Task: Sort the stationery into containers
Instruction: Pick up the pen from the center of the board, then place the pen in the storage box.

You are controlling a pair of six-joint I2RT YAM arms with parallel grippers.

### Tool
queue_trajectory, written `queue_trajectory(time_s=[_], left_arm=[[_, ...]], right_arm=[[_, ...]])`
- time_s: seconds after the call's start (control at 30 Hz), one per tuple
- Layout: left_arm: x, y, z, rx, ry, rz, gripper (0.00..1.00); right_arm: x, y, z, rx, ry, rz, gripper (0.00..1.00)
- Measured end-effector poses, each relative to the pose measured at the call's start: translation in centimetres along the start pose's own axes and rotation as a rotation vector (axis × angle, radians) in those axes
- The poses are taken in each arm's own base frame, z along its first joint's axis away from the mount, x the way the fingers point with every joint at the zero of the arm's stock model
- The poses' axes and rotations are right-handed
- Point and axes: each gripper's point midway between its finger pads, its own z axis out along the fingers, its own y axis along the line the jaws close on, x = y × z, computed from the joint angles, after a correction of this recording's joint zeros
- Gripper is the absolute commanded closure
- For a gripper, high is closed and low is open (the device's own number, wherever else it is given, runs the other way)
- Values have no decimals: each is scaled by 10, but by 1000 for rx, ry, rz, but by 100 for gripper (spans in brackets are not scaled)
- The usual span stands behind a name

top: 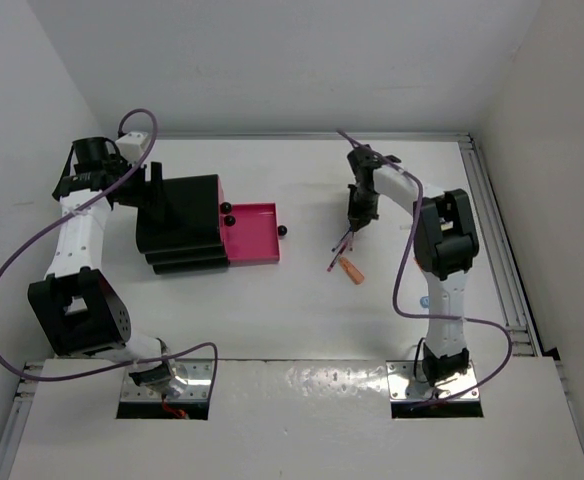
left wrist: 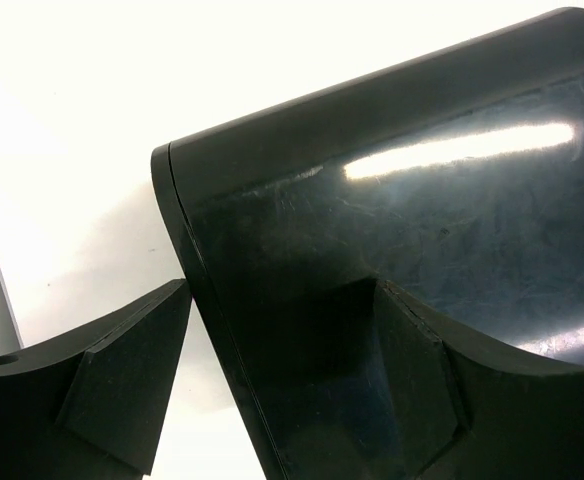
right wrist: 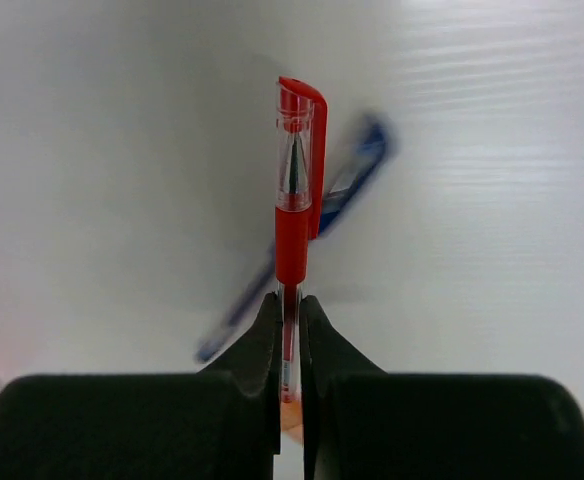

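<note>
Clearly the sorting has barely begun. Toward the arm bases, a stubby orange highlighter (top: 350,269) lies loose on the white counter (top: 272,310). Just beyond it the right end effector (right wrist: 289,300) is pinched fully shut on the red pen (right wrist: 294,200), gripping the barrel below the cap. A blue pen (right wrist: 357,175) lies blurred on the counter behind it. Whether the red pen is lifted clear of the surface, I cannot tell.

Farther off to the left, the black stepped drawer box (top: 182,225) has one pink drawer (top: 257,245) pulled out, and nothing shows inside it. At the box's far side the left end effector (left wrist: 282,290) stands wide open. Its fingers straddle an edge of the glossy black shell and hold nothing that I can see.

By my reading no piece is stored yet. The red pen is the first one in hand, and the blue pen and the highlighter have yet to be carried over to a drawer.
</note>
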Motion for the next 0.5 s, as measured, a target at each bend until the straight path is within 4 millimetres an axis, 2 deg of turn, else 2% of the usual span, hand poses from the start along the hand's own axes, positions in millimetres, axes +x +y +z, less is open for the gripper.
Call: queue_trajectory(time_s=[0.13, 0.37, 0.43, 0.5], left_arm=[[-1, 0, 1, 4, -3, 1, 21], [-1, -2, 1, 12, -3, 1, 21], [-1, -2, 1, 15, -5, 1, 21], [-2, -2, 1, 15, -5, 1, 21]], right_arm=[[1, 60, -25, -110, -77, -116, 100], [-10, 200, -103, -408, -260, -265, 100], [-13, 232, -116, -485, -284, -269, 100], [-13, 251, -115, -527, -282, -264, 100]])
